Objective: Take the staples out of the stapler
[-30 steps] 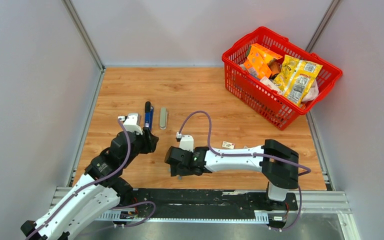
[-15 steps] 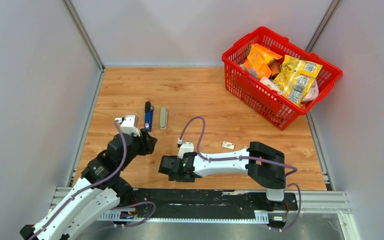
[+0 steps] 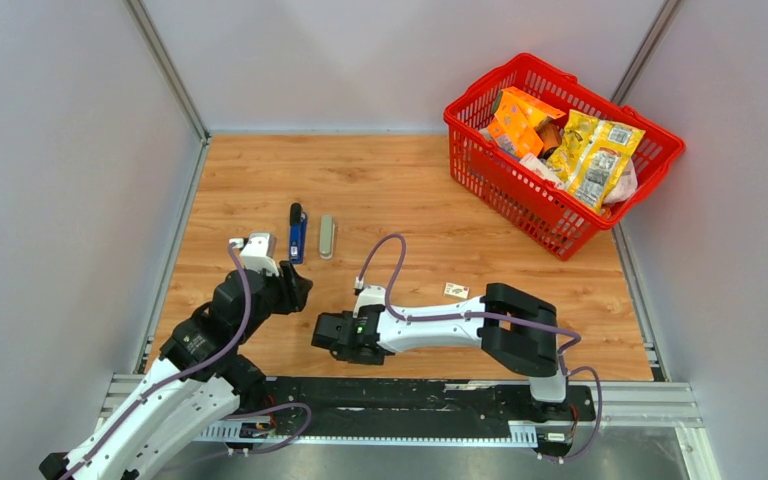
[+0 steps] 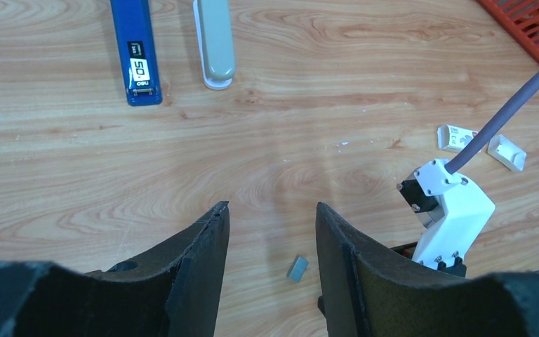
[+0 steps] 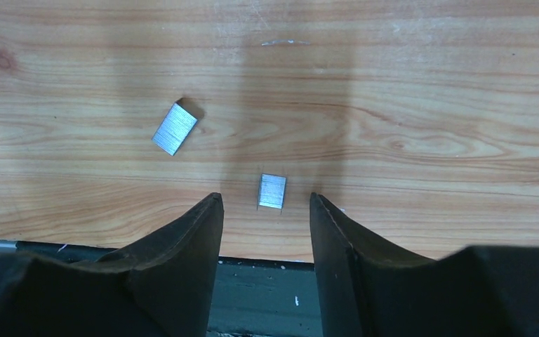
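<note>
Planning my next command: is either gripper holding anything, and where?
Nothing is held. The open right gripper is at a loose staple strip; the left gripper is empty.

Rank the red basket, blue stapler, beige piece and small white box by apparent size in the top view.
1. red basket, by far the largest.
2. blue stapler and beige piece: nearly alike, the blue one slightly longer.
3. small white box, the smallest.

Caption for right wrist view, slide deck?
Right gripper, open, over two strips of staples on the table, one between its jaws.
</note>
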`<state>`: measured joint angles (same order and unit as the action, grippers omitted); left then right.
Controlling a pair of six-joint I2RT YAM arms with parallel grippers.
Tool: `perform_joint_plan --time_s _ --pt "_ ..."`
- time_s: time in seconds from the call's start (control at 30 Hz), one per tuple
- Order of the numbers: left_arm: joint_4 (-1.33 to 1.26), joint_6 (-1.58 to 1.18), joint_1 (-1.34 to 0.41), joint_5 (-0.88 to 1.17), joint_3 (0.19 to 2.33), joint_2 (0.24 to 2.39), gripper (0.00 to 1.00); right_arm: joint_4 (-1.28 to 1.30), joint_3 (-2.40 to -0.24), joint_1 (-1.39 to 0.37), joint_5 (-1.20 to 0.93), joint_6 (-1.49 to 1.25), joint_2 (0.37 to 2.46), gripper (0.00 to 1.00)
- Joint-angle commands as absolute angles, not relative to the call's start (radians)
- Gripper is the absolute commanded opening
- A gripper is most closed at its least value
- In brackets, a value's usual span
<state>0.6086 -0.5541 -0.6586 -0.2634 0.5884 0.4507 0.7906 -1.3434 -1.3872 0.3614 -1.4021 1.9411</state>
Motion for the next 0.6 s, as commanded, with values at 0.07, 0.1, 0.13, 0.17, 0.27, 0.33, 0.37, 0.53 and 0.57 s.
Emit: perform_joint_plan --time_s 0.07,0.1,0.13,0.17,0.27,0.33,0.37,0.53,0.57 --pt "0.611 -0.532 -0.660 -0.253 0.630 0.440 0.56 0.801 -1.394 -1.393 0.390 -1.437 1.965 0.49" --pt "0.609 -0.531 -0.660 -0.253 0.627 0.442 0.56 0.802 -1.394 -1.393 0.387 -1.437 1.970 0.48" --pt "0.611 -0.529 -0.660 -0.255 0.627 0.439 0.56 0.801 -1.394 -1.393 0.382 -1.437 1.974 0.48" --pt "0.609 -0.528 -0.660 -0.253 0.627 0.439 0.56 0.802 -1.397 -1.393 0.377 -1.437 1.979 0.47" --pt "0.612 -0.526 -0.660 -0.252 0.627 0.436 0.56 0.804 -1.399 -1.394 0.365 -1.437 1.988 0.45" --pt "0.614 -0.525 -0.660 -0.253 0.627 0.433 0.56 0.808 -1.399 -1.396 0.362 -1.436 1.994 0.44" --pt "0.612 -0.526 -0.660 -0.253 0.627 0.427 0.56 0.811 -1.404 -1.397 0.361 -1.437 1.997 0.43" --pt "0.617 -0.525 -0.660 -0.250 0.624 0.419 0.56 0.850 -1.431 -1.401 0.368 -1.433 2.017 0.39" --pt "0.615 -0.525 -0.660 -0.250 0.624 0.417 0.56 0.860 -1.437 -1.401 0.373 -1.430 2.020 0.38"
